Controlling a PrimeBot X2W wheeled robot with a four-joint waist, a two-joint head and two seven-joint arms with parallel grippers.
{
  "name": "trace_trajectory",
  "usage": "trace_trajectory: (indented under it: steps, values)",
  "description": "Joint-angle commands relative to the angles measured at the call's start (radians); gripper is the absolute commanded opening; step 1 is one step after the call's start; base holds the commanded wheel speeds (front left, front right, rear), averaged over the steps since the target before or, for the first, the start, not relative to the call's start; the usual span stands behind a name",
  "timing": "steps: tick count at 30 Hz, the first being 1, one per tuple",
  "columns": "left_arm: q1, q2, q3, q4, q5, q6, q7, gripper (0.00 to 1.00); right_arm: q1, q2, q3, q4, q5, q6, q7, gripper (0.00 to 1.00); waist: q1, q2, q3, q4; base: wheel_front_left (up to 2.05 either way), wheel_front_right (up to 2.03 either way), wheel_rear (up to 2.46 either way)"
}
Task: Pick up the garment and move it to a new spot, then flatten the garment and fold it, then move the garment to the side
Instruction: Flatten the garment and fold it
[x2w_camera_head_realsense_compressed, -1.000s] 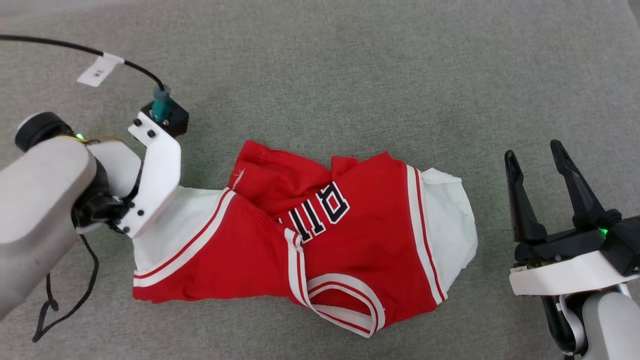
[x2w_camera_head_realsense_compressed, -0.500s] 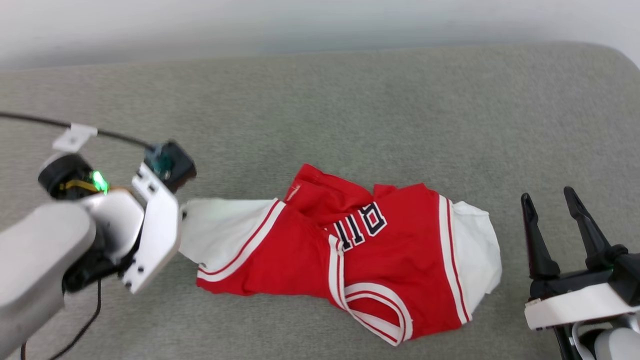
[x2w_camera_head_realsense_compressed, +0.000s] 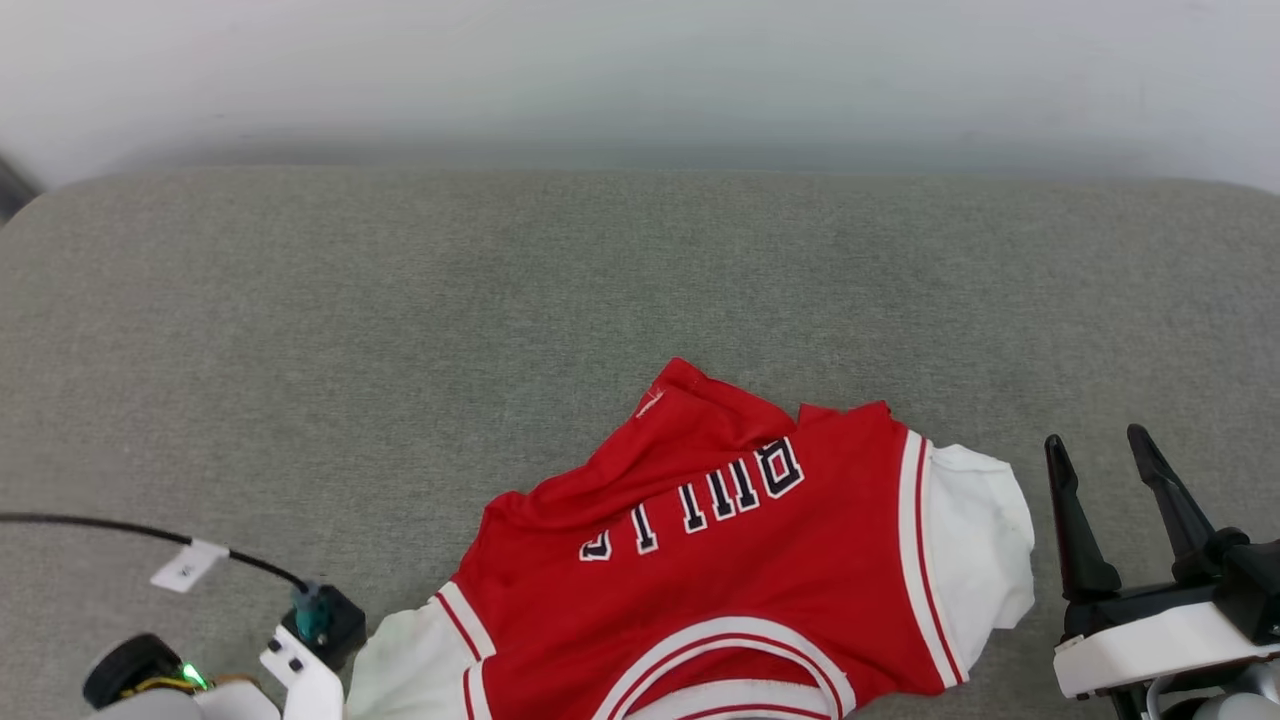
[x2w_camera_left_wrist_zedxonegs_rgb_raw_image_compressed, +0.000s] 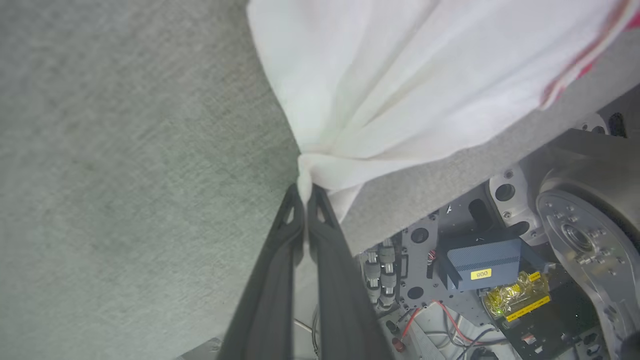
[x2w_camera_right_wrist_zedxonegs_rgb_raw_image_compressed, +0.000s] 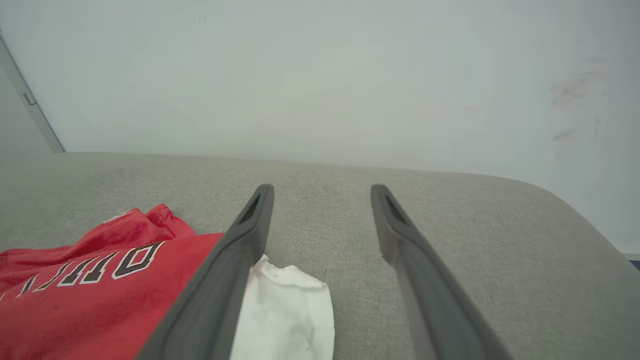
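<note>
garment: red shirt (x2w_camera_head_realsense_compressed: 720, 560) with white sleeves lies at the near edge of the tabletop (x2w_camera_head_realsense_compressed: 400, 330), right of the middle in the head view. Black lettering faces up and reads upside down; the striped collar is at the bottom edge.
left tool: (x2w_camera_left_wrist_zedxonegs_rgb_raw_image_compressed: 305, 192) fingers closed tight on a bunched fold of the white left sleeve (x2w_camera_left_wrist_zedxonegs_rgb_raw_image_compressed: 390, 90), right at the tabletop's near edge.
right tool: (x2w_camera_head_realsense_compressed: 1093, 436) fingers spread wide, holding nothing, hovering over bare tabletop.
right sleeve: (x2w_camera_head_realsense_compressed: 985, 540) white, rumpled, just beside the right tool. In the right wrist view one finger (x2w_camera_right_wrist_zedxonegs_rgb_raw_image_compressed: 235, 260) covers part of it.
tabletop: grey woven cover, rounded corners.
wall: (x2w_camera_head_realsense_compressed: 640, 80) pale, plain, behind the far edge.
cable: (x2w_camera_head_realsense_compressed: 100, 525) black, with a white tag (x2w_camera_head_realsense_compressed: 188, 565). Arcs over the tabletop's near left to a black plug block (x2w_camera_head_realsense_compressed: 335, 625) on the left wrist.
below edge: robot base with a blue-grey box (x2w_camera_left_wrist_zedxonegs_rgb_raw_image_compressed: 480, 262) bearing a yellow label, plus wires and yellow tape – seen in the left wrist view.
</note>
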Motion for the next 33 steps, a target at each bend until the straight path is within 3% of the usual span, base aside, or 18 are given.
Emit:
trace_trajectory:
  steps: [1,3,4,5,8,17,21,27,28,33]
  values:
    - [0.038,-0.031,-0.003,0.035,-0.009,0.002,-0.01,0.0,0.008,-0.007,0.001,0.008,-0.002,-0.001,-0.002,1.0,0.0,0.0,0.001,-0.007,0.0,0.0,0.0]
    - [0.064,-0.056,-0.006,0.07,-0.004,-0.001,-0.026,0.0,0.007,-0.01,0.003,0.013,-0.003,-0.001,-0.002,1.0,0.0,0.0,0.002,-0.012,0.0,0.0,0.0]
    - [0.071,-0.073,-0.001,0.082,-0.013,0.003,-0.041,0.29,0.008,-0.011,0.001,0.014,-0.003,-0.001,-0.002,1.0,0.0,0.0,0.0,-0.012,0.0,0.0,0.0]
    - [0.069,-0.08,0.003,0.09,-0.014,0.003,-0.053,1.0,0.011,-0.011,-0.001,0.015,-0.004,-0.001,-0.002,1.0,0.0,0.0,-0.004,-0.012,0.0,0.0,0.0]
    - [0.047,-0.07,0.01,0.094,0.003,0.002,-0.061,1.0,0.021,-0.01,-0.009,0.017,-0.005,-0.001,-0.002,1.0,0.0,0.0,-0.011,-0.009,0.0,0.0,0.0]
    - [-0.099,0.065,0.085,-0.044,0.055,0.01,-0.029,1.0,0.044,0.016,-0.022,0.011,-0.013,-0.001,-0.002,1.0,0.0,0.0,-0.05,-0.003,0.0,0.0,0.0]
    - [-0.176,0.084,0.127,-0.099,0.073,0.011,-0.009,1.0,0.04,0.022,-0.021,0.007,-0.015,-0.001,-0.002,1.0,0.0,0.0,-0.048,-0.015,0.0,0.0,0.0]
    - [-0.263,0.039,0.153,-0.117,0.091,-0.003,0.031,1.0,0.016,0.024,-0.015,0.001,-0.014,-0.001,-0.002,1.0,0.0,0.0,-0.026,-0.038,0.0,0.0,0.0]
    - [-0.303,-0.009,0.147,-0.097,0.085,-0.026,0.072,1.0,0.003,0.024,-0.011,-0.003,-0.017,-0.001,-0.002,1.0,0.0,0.0,-0.004,-0.054,0.0,0.0,0.0]
    - [-0.341,-0.089,0.11,-0.04,0.05,-0.071,0.16,1.0,-0.024,0.024,-0.001,-0.009,-0.022,-0.001,-0.002,1.0,0.0,0.0,0.033,-0.085,0.0,0.0,0.0]
